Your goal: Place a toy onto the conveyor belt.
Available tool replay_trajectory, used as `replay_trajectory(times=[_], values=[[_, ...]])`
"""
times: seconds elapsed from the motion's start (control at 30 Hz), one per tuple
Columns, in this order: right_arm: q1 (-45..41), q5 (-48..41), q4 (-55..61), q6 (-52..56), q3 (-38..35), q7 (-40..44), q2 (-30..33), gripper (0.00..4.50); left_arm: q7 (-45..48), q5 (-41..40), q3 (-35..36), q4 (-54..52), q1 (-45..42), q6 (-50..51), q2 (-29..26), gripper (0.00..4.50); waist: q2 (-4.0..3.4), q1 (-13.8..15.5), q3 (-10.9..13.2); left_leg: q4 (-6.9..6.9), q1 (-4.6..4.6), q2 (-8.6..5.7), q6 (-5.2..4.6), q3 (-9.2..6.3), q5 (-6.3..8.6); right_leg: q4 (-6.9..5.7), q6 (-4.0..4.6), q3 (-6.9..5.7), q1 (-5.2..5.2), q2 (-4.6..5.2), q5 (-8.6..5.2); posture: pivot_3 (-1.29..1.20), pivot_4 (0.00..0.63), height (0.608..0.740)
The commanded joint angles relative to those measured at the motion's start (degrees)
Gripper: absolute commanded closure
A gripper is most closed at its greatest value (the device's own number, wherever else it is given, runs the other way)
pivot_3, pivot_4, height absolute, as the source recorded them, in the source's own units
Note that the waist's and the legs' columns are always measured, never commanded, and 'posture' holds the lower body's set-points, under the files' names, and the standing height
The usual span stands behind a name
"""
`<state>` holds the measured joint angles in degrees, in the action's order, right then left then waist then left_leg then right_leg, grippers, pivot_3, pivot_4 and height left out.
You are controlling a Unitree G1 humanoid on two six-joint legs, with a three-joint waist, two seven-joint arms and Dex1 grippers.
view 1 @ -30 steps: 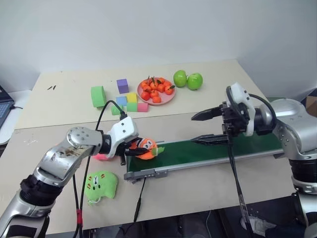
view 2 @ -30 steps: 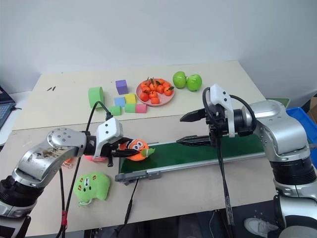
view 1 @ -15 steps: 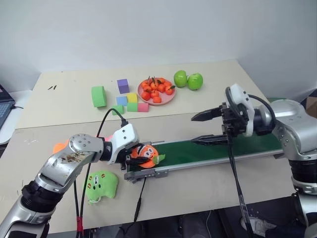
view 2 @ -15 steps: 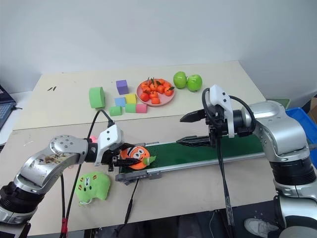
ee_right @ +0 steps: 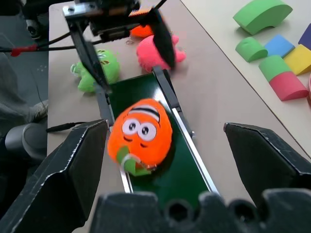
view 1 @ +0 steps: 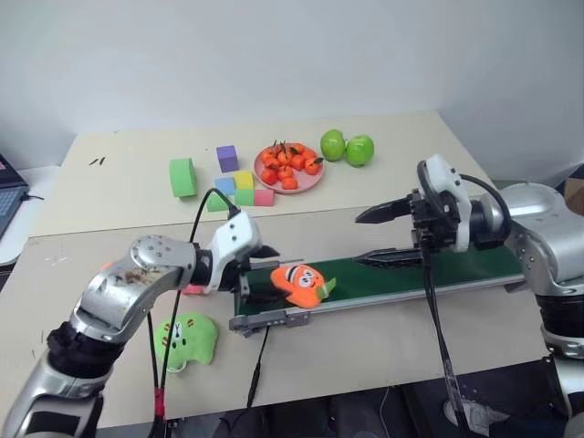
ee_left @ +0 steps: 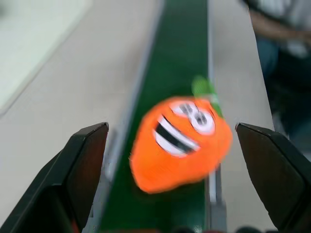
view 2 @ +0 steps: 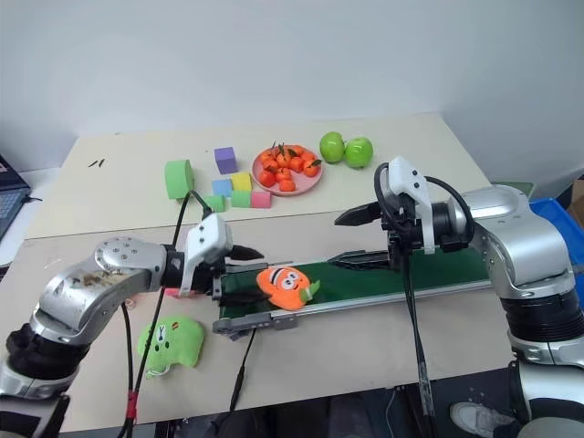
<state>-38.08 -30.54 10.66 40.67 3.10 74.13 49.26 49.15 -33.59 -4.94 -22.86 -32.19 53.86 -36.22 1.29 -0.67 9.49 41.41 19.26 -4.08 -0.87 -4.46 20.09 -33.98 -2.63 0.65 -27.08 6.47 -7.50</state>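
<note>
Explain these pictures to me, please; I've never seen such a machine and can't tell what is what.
It is a two-armed robot. Two pictures look down from its head; two come from cameras on its wrists. The left gripper stands open just behind the orange toy, which lies on the green conveyor belt, held by nothing. The right gripper hangs open above the belt. Also on the table: a green plush, foam blocks, a plate of small oranges and two green apples.

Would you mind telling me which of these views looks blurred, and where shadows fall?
Left wrist view: the toy and conveyor belt look soft and smeared. Right wrist view: the toy is crisp, the left gripper's fingers blurred. Left eye view: even light, with a faint shadow beside the green plush.
</note>
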Motion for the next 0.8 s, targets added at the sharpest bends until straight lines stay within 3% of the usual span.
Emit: replay_trajectory(times=[0.03,0.13,0.4,0.8], values=[[-0.65,-0.72,1.18,-0.03,-2.09,0.18,2.18,0.00,-1.59,-5.36,5.86,-0.02,-3.03,4.53,0.11,0.03,0.00,-0.11,0.00,0.00,0.00,0.00,0.00,0.00,0.00,-0.01,0.00,0.01,0.00,0.00,0.00,0.00,0.150,0.740],[-0.46,-0.15,0.46,-0.50,-2.17,0.39,3.64,0.00,0.28,-8.11,7.85,0.16,-4.23,5.55,-1.80,0.03,0.00,-0.20,0.00,-0.02,-0.03,0.00,0.00,0.02,0.00,-0.02,0.00,0.02,0.00,-0.02,0.00,0.00,0.150,0.740],[-1.20,2.18,-1.58,-2.50,-0.47,2.06,6.36,0.00,9.04,-5.72,6.94,-1.39,2.60,-2.62,-11.77,0.03,0.00,-0.16,0.00,-0.06,-0.04,0.00,0.01,0.04,0.00,0.02,0.00,0.04,0.00,-0.02,0.00,0.00,0.150,0.740],[-2.32,1.74,-1.87,-2.29,-0.95,1.90,5.25,0.00,4.28,-6.69,11.61,2.73,-5.77,-2.77,-12.00,0.03,0.01,-0.18,0.01,0.03,-0.02,0.00,-0.01,0.02,0.01,0.01,-0.01,0.02,0.01,-0.01,0.01,0.00,0.150,0.740]])
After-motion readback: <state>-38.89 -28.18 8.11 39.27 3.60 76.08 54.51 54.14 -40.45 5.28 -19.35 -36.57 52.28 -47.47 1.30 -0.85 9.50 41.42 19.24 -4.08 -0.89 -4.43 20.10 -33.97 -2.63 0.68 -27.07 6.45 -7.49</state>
